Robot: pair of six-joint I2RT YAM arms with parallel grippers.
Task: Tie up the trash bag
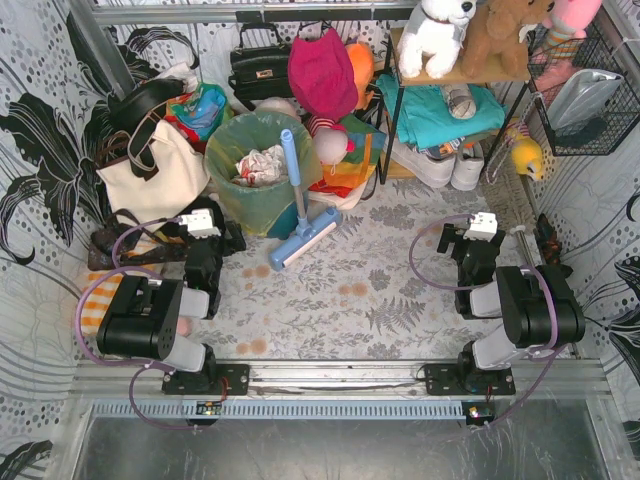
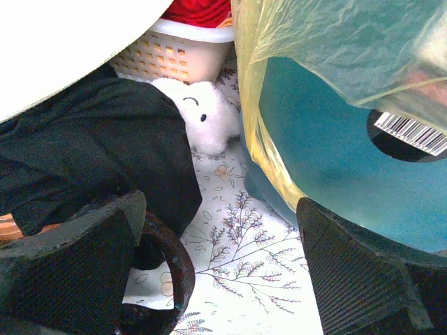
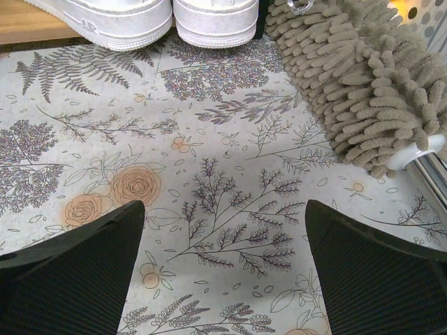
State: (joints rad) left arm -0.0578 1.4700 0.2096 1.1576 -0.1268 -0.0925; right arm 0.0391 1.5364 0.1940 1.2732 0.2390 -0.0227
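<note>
Surface: pale floral sheet [image 1: 340, 290] printed with ferns and orange roses, covering the table between patterned black-and-white walls.
Left gripper [image 2: 220, 209]: jaws spread wide with nothing between them, the printed sheet, a dark strap loop and some black cloth showing in the gap; it sits low on the left, just beside the bin's near-left side.
Left fingers [image 2: 77, 265]: black and textured; whether the right-hand one touches the bin wall cannot be told.
Right gripper [image 3: 223, 209]: jaws spread wide and empty, over bare sheet on the right, well apart from the bag.
Trash bag [image 1: 232, 150]: translucent yellow-green plastic lining the bin at the far left-centre, mouth open and untied, its edge draped down over the outside of the rim.
Teal bin [image 2: 328, 167]: round and upright, a barcode label [image 2: 412, 132] on its wall under the plastic.
Crumpled paper [image 1: 258, 165]: white, lying inside the bag.
Blue mop [image 1: 295, 180]: handle leaning across the bin's right rim, flat head on the sheet just near of it.
Canvas tote [image 1: 150, 175]: cream, left of the bin.
Black cloth [image 2: 91, 153]: heaped on the left, beside a small white plush [image 2: 202, 118] and a cream basket [image 2: 174, 59].
White sneakers [image 3: 140, 17]: far of the right gripper, by a shelf.
Beige chenille pad [image 3: 363, 91]: lying at the far right.
</note>
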